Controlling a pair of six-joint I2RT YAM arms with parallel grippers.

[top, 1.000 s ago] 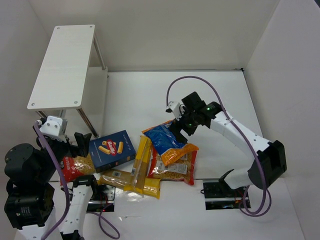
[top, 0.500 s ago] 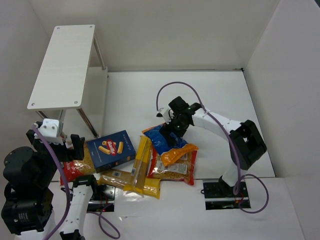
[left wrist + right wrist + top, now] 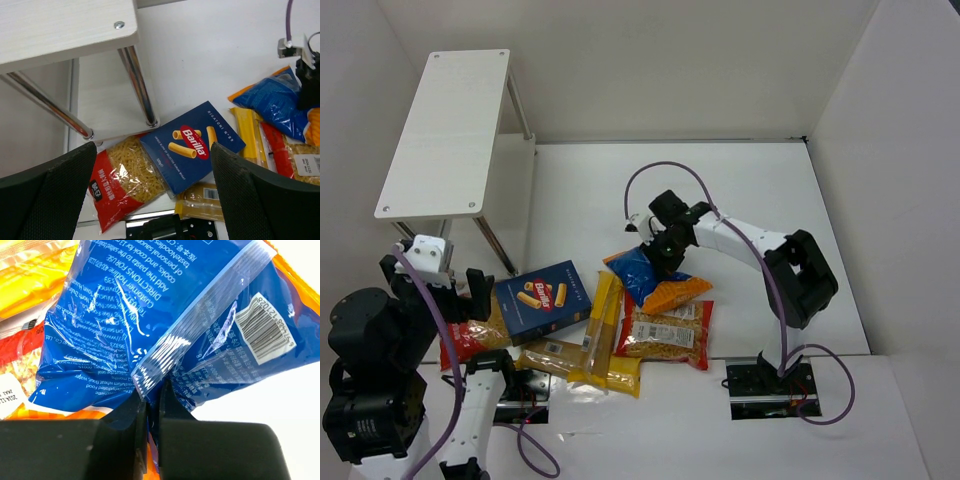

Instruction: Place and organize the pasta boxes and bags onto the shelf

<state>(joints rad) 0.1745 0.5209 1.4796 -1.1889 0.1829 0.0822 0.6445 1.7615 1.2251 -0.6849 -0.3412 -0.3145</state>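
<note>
1. Blue crinkly film with an orange end: from above, you see the blue bag (image 3: pixel 642 272) lying on the white table (image 3: pixel 590 190) in the middle of the pile. The right gripper (image 3: pixel 660 253) is down on its far end. Beside it lie the long yellow spaghetti packs (image 3: pixel 604 318). A red-trimmed clear bag (image 3: pixel 667 335) holding yellow pasta, with a white label, sits under the orange end. The blue carton (image 3: pixel 545 298) lies left of the spaghetti, near the shelf (image 3: pixel 445 125), which stands at the far left.

2. From the left wrist, your left gripper (image 3: pixel 154 146) hangs above the carton with its jaws spread wide and nothing between them. The carton reads "Barilla" in a red oval, with yellow pasta tubes pictured around it. A second red-trimmed bag (image 3: pixel 125 180), filled with short twisted pasta, lies against the carton's left edge at the foot of the shelf's metal legs (image 3: pixel 140 85).

3. From the right wrist, your right gripper's jaws are pinched together on the blue bag's clear back seam. White print on the film runs upside down; you can read "DIRECTION FOR USE". A barcode (image 3: pixel 265 327) sits to the right of the seam.
</note>
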